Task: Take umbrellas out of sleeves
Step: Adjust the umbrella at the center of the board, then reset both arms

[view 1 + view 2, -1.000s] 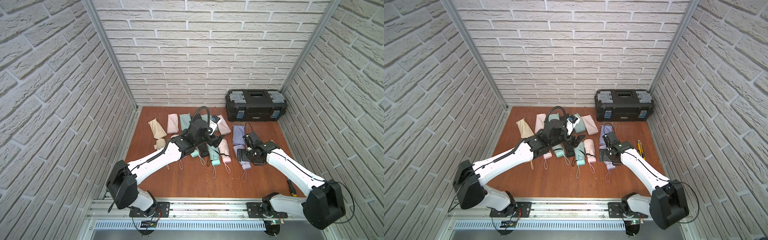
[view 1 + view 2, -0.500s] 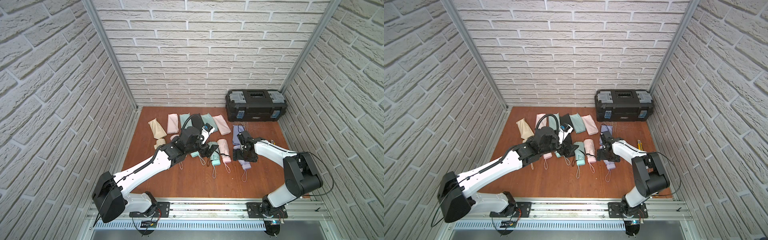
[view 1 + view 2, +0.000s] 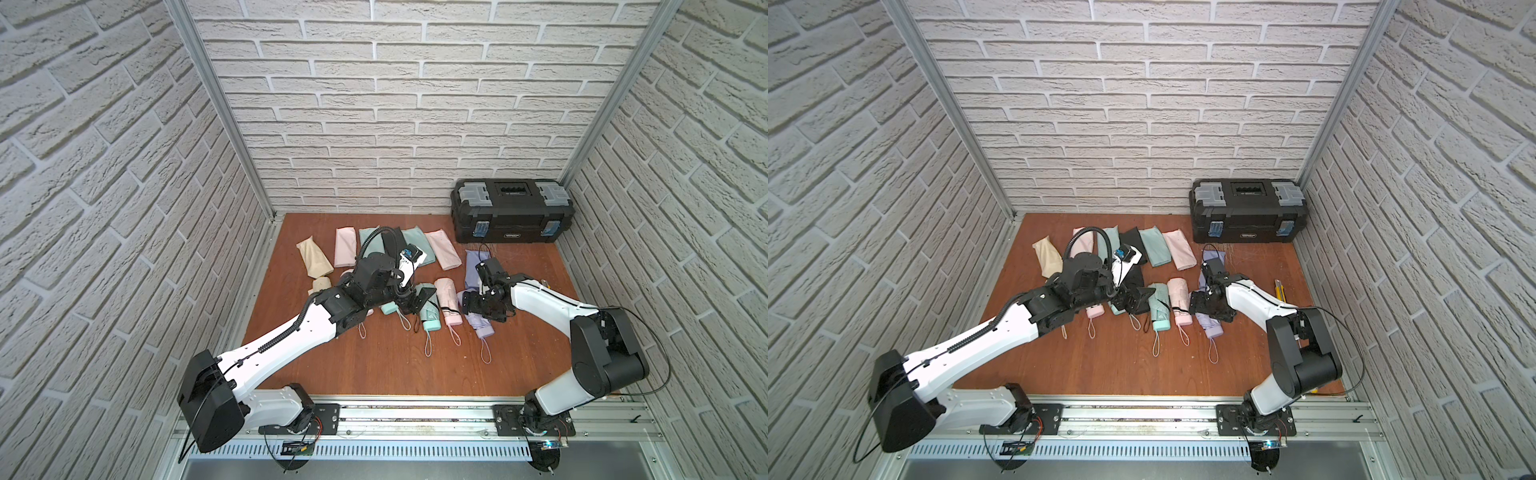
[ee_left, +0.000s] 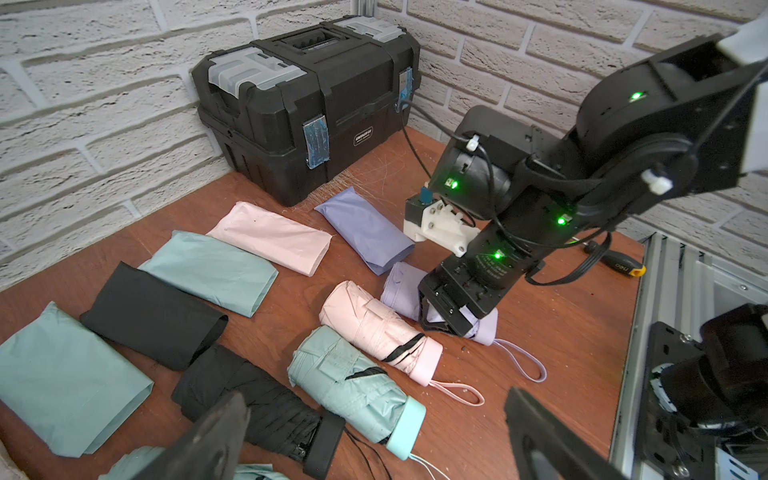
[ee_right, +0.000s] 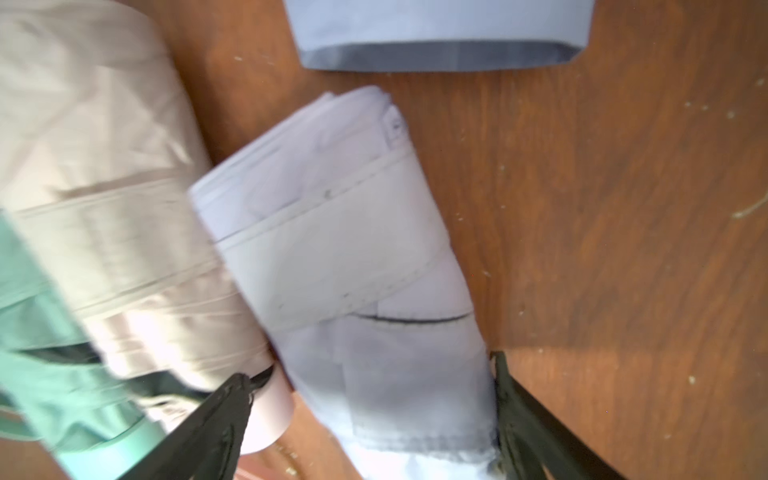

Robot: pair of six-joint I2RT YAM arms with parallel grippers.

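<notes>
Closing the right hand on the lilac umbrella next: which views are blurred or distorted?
Right wrist view: motion-smeared, the lilac umbrella and the right hand's fingers soft. Left wrist view: sharp, only the left hand's near fingers out of focus. Both top views: sharp, evenly lit, brick walls stretched toward the edges by the wide lens.

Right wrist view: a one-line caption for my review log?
Open right claw straddling the unsleeved lilac umbrella, pink umbrella alongside, lilac sleeve lying apart on the table.
</notes>
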